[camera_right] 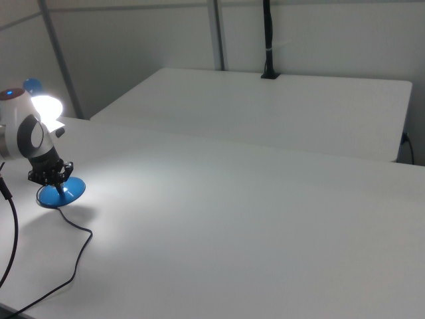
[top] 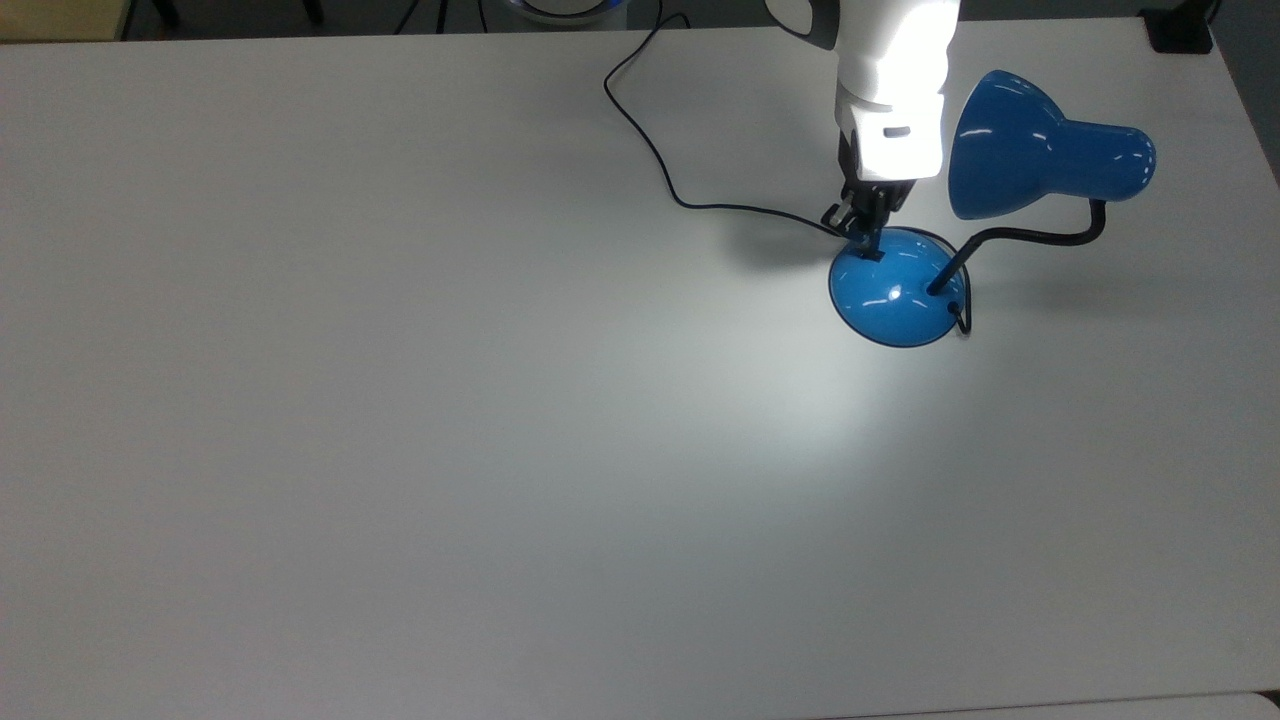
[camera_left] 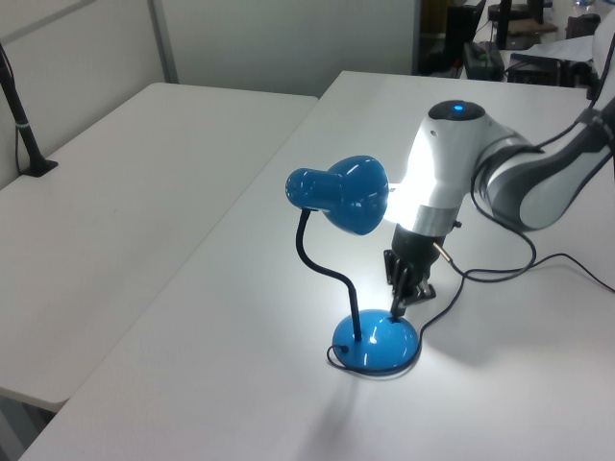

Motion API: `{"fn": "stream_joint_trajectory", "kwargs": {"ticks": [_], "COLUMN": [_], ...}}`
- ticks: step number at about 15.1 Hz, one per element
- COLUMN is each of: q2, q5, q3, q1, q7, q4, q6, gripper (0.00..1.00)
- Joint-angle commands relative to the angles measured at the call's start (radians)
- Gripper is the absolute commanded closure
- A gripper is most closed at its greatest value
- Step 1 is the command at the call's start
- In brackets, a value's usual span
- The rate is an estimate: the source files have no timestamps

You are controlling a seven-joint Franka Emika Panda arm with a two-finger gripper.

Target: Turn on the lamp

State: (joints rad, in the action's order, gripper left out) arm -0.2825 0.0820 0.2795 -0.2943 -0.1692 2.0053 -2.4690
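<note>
while the lamp (top: 893,285) glows on the table (top: 400,400), the end effector (top: 868,244) points down with its fingers pressed together, tips touching the base's switch (top: 873,255), the lit shade (camera_left: 357,195) just beside its wrist.

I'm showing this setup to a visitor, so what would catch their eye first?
The lit blue lamp, at the top view's upper right, throws a bright pool of light across the white table and onto the white robot arm beside its shade. The gripper sits right at the lamp's domed base.
</note>
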Motion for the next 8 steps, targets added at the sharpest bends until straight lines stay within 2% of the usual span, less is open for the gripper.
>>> {"fn": "stream_joint_trajectory", "kwargs": {"ticks": [1, 5, 8], "q2": [0.153, 0.215, 0.235], "q5": [-0.013, -0.004, -0.001], "q3": [0.009, 0.0, -0.002], "q1": [0.05, 0.161, 0.266], "q7": [0.068, 0.094, 0.115], "q4": [0.006, -0.06, -0.16], "q6": [0.29, 0.533, 0.683], "gripper": [1.0, 1.0, 1.0]}}
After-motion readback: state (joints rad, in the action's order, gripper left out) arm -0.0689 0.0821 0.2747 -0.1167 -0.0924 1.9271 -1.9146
